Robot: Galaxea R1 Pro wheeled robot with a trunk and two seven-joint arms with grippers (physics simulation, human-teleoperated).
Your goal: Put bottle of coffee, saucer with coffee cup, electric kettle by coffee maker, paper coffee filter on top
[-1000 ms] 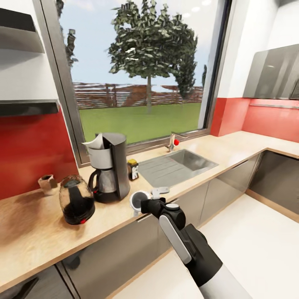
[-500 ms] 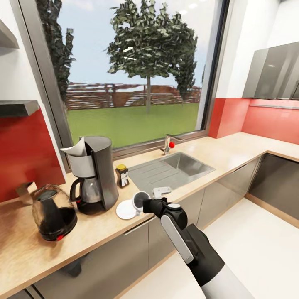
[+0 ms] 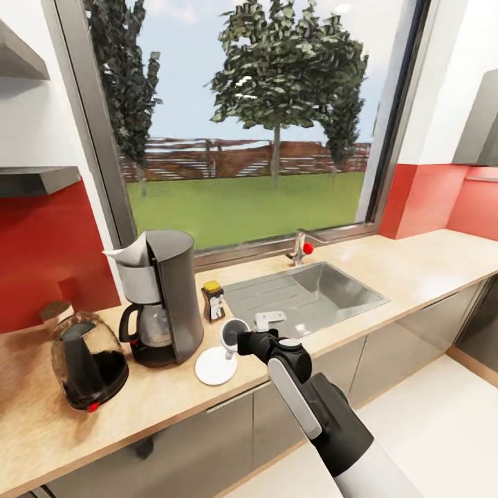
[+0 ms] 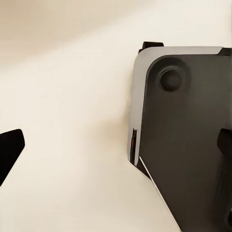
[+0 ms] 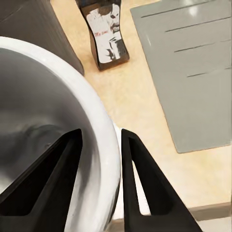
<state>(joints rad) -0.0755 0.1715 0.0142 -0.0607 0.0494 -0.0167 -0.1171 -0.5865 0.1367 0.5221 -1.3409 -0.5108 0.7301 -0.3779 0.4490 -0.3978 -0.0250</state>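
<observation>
The coffee maker (image 3: 166, 297) stands on the kitchen countertop (image 3: 415, 266) with the paper coffee filter (image 3: 131, 253) sticking out of its top. The bottle of coffee (image 3: 213, 301) (image 5: 105, 31) stands just to its right, and the electric kettle (image 3: 86, 360) to its left. The saucer (image 3: 214, 368) lies in front of the coffee maker. My right gripper (image 3: 240, 339) (image 5: 101, 179) is shut on the rim of the coffee cup (image 3: 232, 332) (image 5: 43, 111), holding it tilted just over the saucer's right edge. My left gripper (image 4: 116, 145) is open over pale floor.
A steel sink (image 3: 304, 297) with a faucet (image 3: 301, 245) is set into the countertop to the right of the cup. A small brown pot (image 3: 55, 311) stands behind the kettle. Grey drawer fronts (image 3: 187, 443) run below, and a big window (image 3: 256, 117) lies behind.
The camera has moved, so the whole view has shifted. The saucer, hidden behind the cup a second ago, now shows beside it. The right gripper still holds the cup.
</observation>
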